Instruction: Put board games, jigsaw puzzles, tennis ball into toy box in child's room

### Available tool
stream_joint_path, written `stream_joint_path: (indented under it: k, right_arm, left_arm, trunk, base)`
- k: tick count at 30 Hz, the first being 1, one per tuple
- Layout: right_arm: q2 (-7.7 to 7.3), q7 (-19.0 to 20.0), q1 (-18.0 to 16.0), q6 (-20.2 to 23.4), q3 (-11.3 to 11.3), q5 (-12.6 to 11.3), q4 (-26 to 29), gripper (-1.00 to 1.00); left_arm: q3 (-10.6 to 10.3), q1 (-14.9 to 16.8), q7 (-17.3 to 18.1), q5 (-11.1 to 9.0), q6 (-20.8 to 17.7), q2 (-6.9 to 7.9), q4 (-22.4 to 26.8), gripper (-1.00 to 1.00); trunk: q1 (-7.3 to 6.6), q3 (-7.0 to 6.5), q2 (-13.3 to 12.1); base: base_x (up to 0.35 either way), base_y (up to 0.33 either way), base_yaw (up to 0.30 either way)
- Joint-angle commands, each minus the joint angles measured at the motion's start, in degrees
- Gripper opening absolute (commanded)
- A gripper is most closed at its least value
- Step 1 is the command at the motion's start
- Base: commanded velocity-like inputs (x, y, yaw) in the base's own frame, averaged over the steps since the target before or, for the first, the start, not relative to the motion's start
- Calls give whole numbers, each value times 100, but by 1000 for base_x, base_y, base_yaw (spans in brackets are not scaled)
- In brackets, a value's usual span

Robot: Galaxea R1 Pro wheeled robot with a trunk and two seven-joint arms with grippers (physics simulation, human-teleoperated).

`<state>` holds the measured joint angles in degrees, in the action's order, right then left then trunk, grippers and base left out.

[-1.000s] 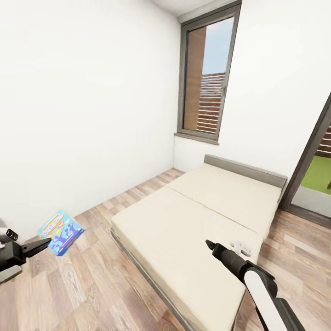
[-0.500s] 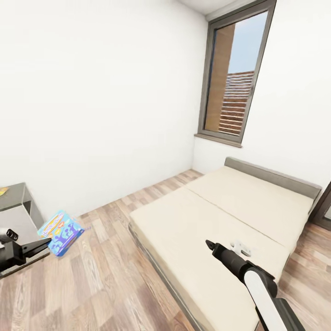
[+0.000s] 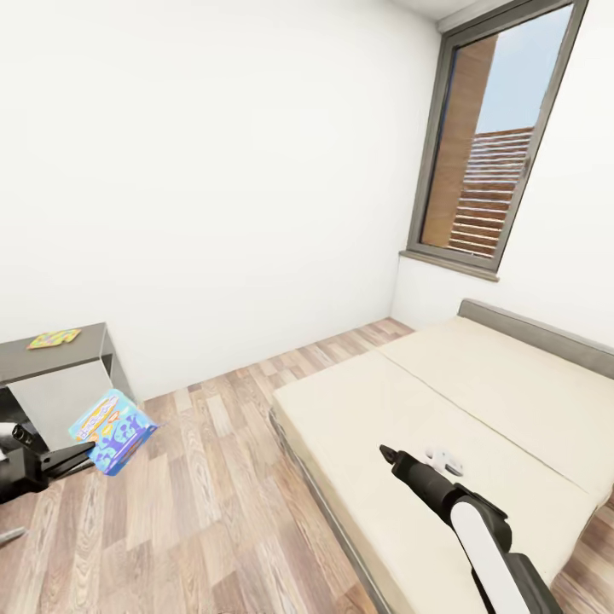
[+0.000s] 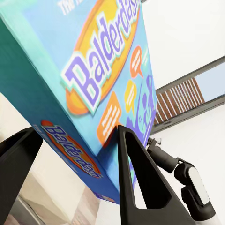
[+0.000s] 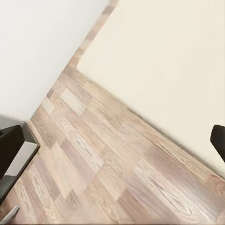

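My left gripper (image 3: pixel 83 453) is shut on a blue "Balderdash" board game (image 3: pixel 113 431), held tilted above the wood floor at the left of the head view. In the left wrist view the box (image 4: pixel 89 79) sits between the two black fingers (image 4: pixel 140 183). A multicoloured jigsaw puzzle (image 3: pixel 53 338) lies flat on the dark grey unit (image 3: pixel 26 365) at the far left. The bed (image 3: pixel 477 401) with its cream mattress spans the right side. My right gripper (image 3: pixel 389 453) hangs open over the mattress's near part, with nothing between its fingers (image 5: pixel 10 149).
A white wall runs behind the unit and the bed. A tall grey-framed window (image 3: pixel 495 153) stands at the back right. Wood plank floor (image 3: pixel 213 495) lies between the unit and the bed.
The whole view has swung left: bed and window slid right, and the dark grey unit with the puzzle came into sight. Both arms keep their pose, the game still held.
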<state>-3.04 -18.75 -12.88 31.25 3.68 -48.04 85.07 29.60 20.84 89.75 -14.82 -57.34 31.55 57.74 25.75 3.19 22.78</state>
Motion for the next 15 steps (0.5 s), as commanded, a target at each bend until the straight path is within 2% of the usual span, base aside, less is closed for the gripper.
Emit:
stream_joint_path:
  k: [1, 5, 11, 15]
  right_arm:
    - [14, -59, -4, 4, 10, -59, 10, 100]
    - [80, -59, -4, 4, 10, -54, -6, 100]
    - [100, -59, -4, 4, 10, -50, -35, 100]
    - [101, -59, -4, 0, 11, -45, -33, 100]
  left_arm:
    - [-2, 8, 25, -4, -58, 0, 1, -100]
    - [-5, 8, 25, -4, -55, 0, 1, -100]
    - [31, 8, 25, -14, -50, 0, -7, -100]
    - [45, 8, 25, -10, -49, 0, -15, -100]
  trunk:
    - [4, 13, 13]
    - [4, 13, 13]
    - [4, 14, 13]
    - [4, 15, 13]
  base:
    - [0, 0, 292]
    - [0, 0, 292]
    - [13, 4, 282]
    - [188, 106, 92]
